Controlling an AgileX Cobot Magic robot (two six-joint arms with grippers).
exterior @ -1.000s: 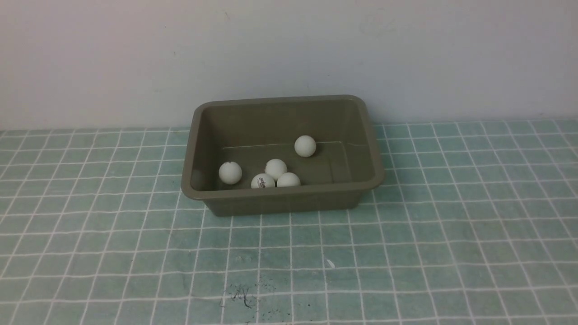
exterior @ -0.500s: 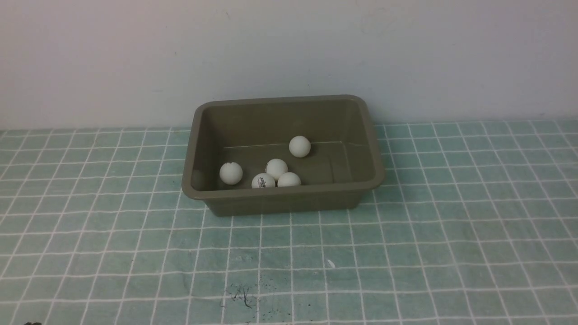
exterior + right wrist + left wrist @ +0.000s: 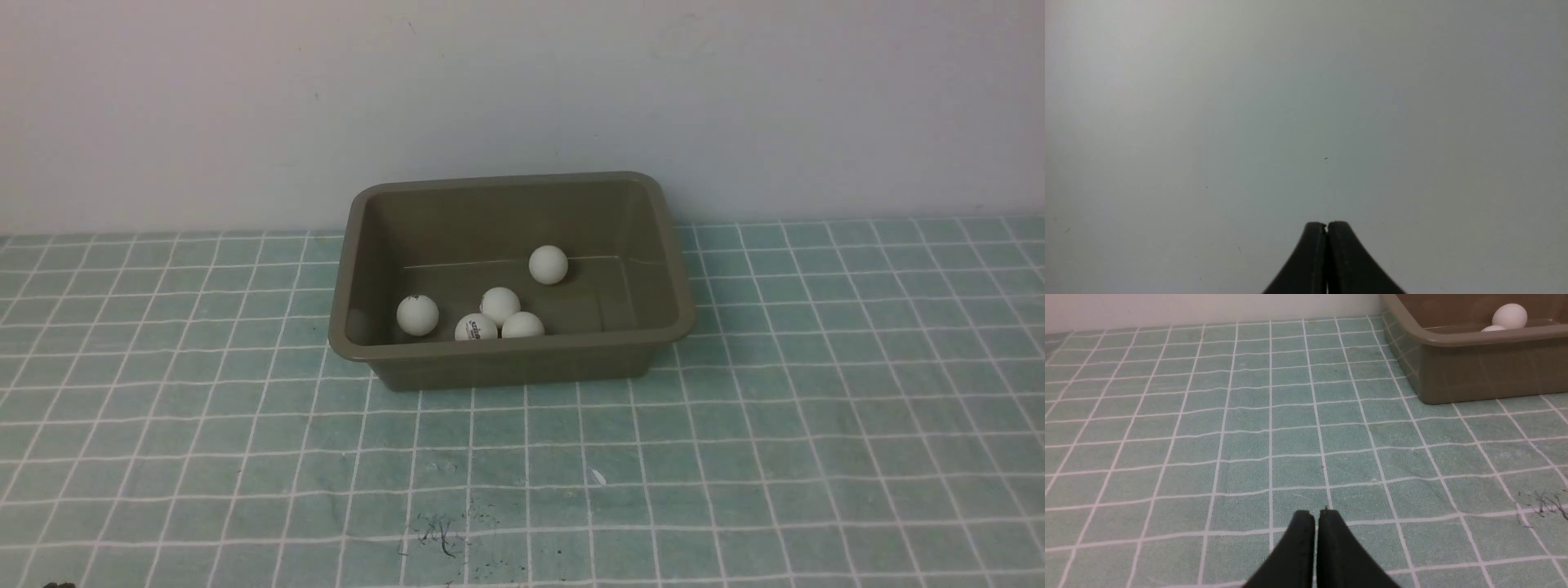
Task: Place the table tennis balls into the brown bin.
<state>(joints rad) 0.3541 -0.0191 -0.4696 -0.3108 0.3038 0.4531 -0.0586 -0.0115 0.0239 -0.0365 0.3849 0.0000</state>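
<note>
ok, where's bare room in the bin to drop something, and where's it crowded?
Free: the brown bin floor's right half, between the right wall and the lone ball at the back. Crowded: the front-left, where four table tennis balls sit along the near wall. The green grid cloth around it is bare.

One small matte white table tennis ball [image 3: 475,328] at the near wall of the olive-brown plastic bin [image 3: 669,245] bears a dark printed logo, too small to read.
</note>
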